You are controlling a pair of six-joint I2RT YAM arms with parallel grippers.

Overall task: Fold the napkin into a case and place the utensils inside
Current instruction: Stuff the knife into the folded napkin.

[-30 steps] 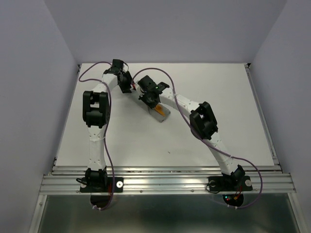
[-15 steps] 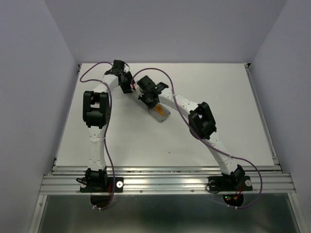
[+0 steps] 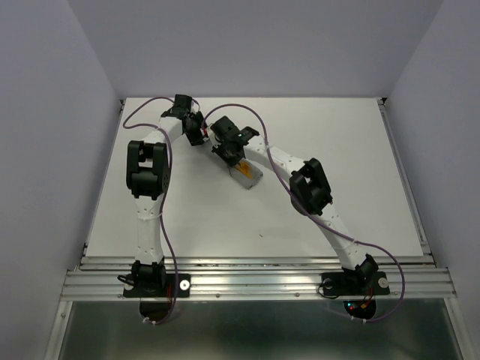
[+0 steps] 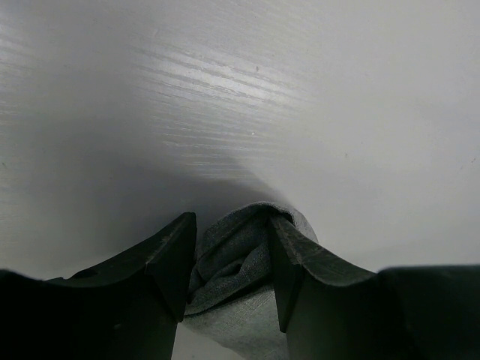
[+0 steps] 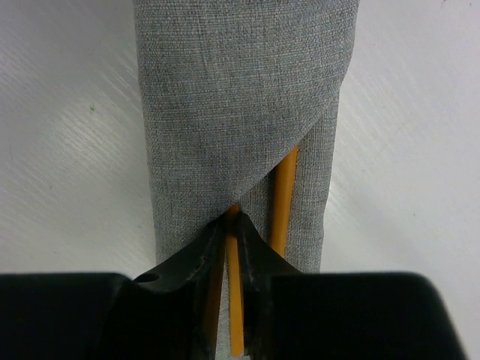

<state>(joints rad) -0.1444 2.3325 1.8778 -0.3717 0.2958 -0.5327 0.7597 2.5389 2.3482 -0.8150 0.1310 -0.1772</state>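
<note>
- Top external: the case (image 3: 253,178) lies slantwise just 11 o'clock of the middle of the table (image 3: 360,195).
- Bare table runs wide toward 3 and 6 o'clock. The far edge at 12 and the left edge at 9 are nearer, and walls (image 3: 255,45) close in three sides.
- The right gripper (image 3: 234,159) hangs over the middle of the case. Its jaws are almost closed around the stem of one utensil (image 5: 235,307); I cannot tell whether they pinch it.
- A second utensil (image 5: 283,202) lies just at 3 o'clock of the first, tucked under the case's diagonal flap.
- The left gripper (image 3: 196,136) sits at 10 o'clock of the right one, close beside it. Its jaws stand moderately wide, clamped on a bunched end of the case.
- The right forearm slants away toward 4 o'clock, and cables (image 3: 247,120) loop over both wrists.
</note>
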